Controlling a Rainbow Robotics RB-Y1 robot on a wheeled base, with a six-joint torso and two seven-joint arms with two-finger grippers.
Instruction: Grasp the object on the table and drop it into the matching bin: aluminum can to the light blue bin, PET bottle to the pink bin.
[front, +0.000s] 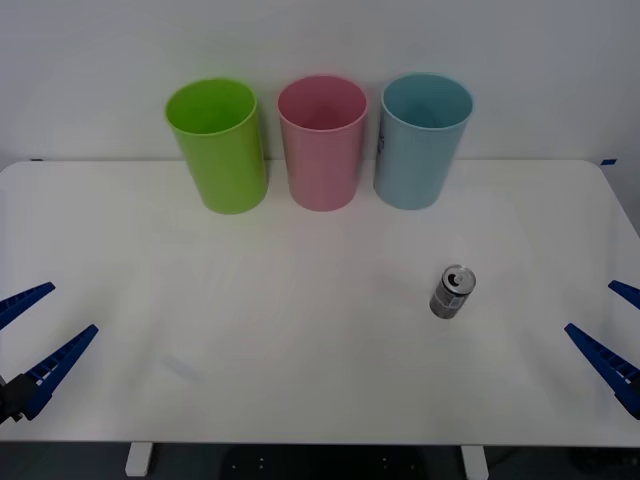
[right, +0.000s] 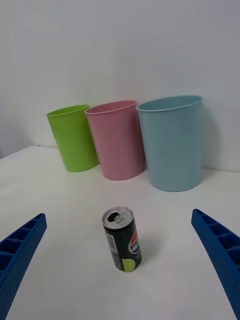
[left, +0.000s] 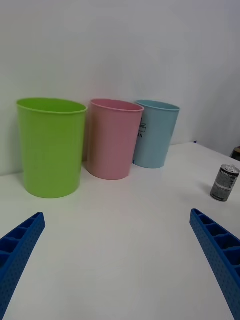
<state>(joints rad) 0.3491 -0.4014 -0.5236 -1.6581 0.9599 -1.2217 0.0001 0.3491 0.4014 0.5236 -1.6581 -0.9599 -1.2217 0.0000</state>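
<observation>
The can (front: 452, 291) is seen standing upright on the white table (front: 300, 340), right of centre in the front view, well apart from both tools. The right tool (front: 612, 332) is held at the lower right edge of that frame, its two blue ribbed fingers spread wide and released, nothing between them; the can lies to the left of it and slightly higher in the frame. In the right wrist view the can (right: 122, 238) is framed between the two spread fingers (right: 220, 250), near the lower middle of the picture, touched by neither. The left tool (front: 35, 335) is parked at the lower left edge of the front view, likewise released and empty, with the can far across the table from it; in the left wrist view the can (left: 224, 183) is seen small at the right edge.

The can is small and silver-grey, with a dark printed side, a lime patch near its base and a shiny top bearing a pull tab.

Three tall tapered bins are lined up at the far edge of the table: a lime green bin (front: 218, 145) at upper left, a pink bin (front: 323, 142) in the middle and a light blue bin (front: 421, 140) to the right. The can is placed below the light blue bin in the front view, apart from it.
</observation>
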